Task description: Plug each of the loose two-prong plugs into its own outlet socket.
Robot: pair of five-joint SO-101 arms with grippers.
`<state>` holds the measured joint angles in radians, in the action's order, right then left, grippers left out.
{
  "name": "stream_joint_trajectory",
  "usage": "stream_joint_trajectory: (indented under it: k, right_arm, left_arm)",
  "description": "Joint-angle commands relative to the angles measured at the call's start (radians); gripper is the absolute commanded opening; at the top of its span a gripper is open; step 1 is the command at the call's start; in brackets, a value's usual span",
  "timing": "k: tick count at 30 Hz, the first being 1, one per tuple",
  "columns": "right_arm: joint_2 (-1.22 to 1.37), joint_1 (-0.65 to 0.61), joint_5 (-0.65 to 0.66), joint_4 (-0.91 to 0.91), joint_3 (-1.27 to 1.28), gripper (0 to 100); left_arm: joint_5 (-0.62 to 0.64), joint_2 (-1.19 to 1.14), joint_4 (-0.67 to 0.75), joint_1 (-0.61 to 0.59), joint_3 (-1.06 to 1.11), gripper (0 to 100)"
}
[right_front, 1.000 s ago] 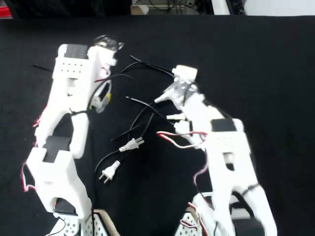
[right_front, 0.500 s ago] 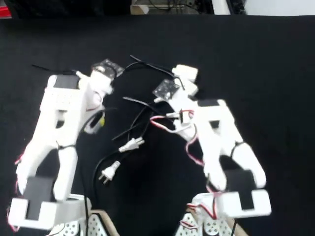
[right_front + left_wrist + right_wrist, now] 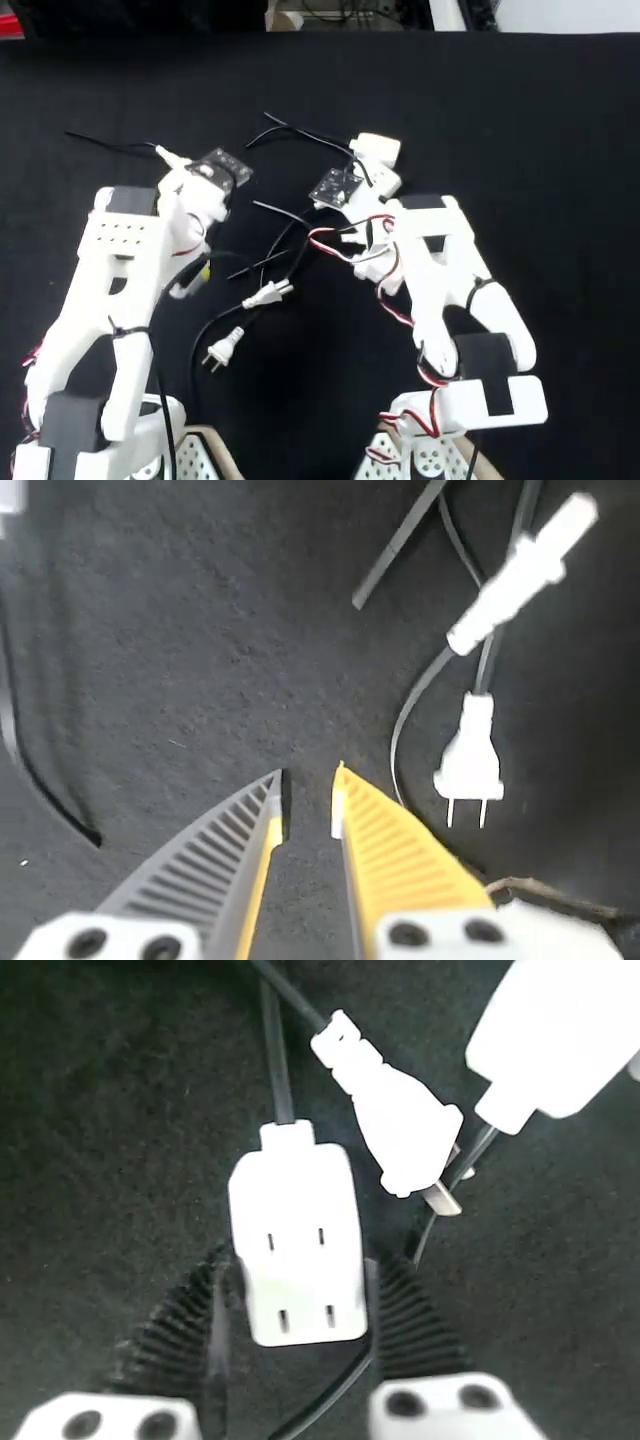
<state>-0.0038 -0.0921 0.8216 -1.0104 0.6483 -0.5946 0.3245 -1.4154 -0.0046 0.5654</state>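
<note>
Two white two-prong plugs (image 3: 268, 293) (image 3: 222, 350) lie on the black cloth between the arms, each on a black cord. My left gripper (image 3: 195, 278) (image 3: 310, 775) hovers over bare cloth beside them, shut to a thin slit and holding nothing. The left wrist view has one plug (image 3: 470, 770) just off its yellow finger and the other plug (image 3: 525, 550) farther away. My right gripper (image 3: 300, 1265) (image 3: 350, 240) is shut on a white outlet socket (image 3: 295, 1250), slots up. A third plug (image 3: 400, 1130) lies close beside it, prongs free. Two more white sockets (image 3: 375, 148) (image 3: 385, 182) sit beyond.
Black cords (image 3: 300, 135) loop across the cloth between and behind the arms. A white socket body (image 3: 555, 1040) lies just past the held outlet. The table's far edge (image 3: 330, 30) has clutter behind it.
Both arms have drawn back toward the near edge. The left one came down from the far left. The right one came down and closed on the outlet. The two middle plugs have not moved.
</note>
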Motion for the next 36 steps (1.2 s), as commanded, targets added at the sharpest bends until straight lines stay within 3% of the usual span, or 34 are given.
stream_joint_trajectory:
  k: [1,9,20,25,29,32,36]
  right_arm:
    - [-0.016,0.003,0.005,-0.029,-0.035,1.1]
    - [-0.252,0.009,0.002,-0.313,-0.113,1.1]
    - [-0.549,-0.031,-0.057,-0.663,-0.4,1.1]
    - [-0.519,-0.186,-0.235,-0.667,-0.433,1.1]
    - [-0.415,-0.33,-0.273,-0.631,-0.433,1.1]
    - [-0.314,-0.428,-0.267,-0.563,-0.435,1.1]
    - [-0.171,-0.522,-0.152,-0.473,-0.466,1.1]
  left_arm:
    - [-0.032,0.034,-0.002,-0.013,0.031,9]
    - [-0.034,0.034,0.034,-0.13,0.045,9]
    - [-0.032,0.034,0.066,-0.145,0.084,9]
    - [-0.037,0.091,0.0,-0.145,0.077,9]
    - [-0.068,0.29,-0.077,-0.188,0.081,9]
    - [-0.137,0.483,-0.149,-0.236,0.087,10]
    - [-0.206,0.672,-0.196,-0.335,0.088,10]
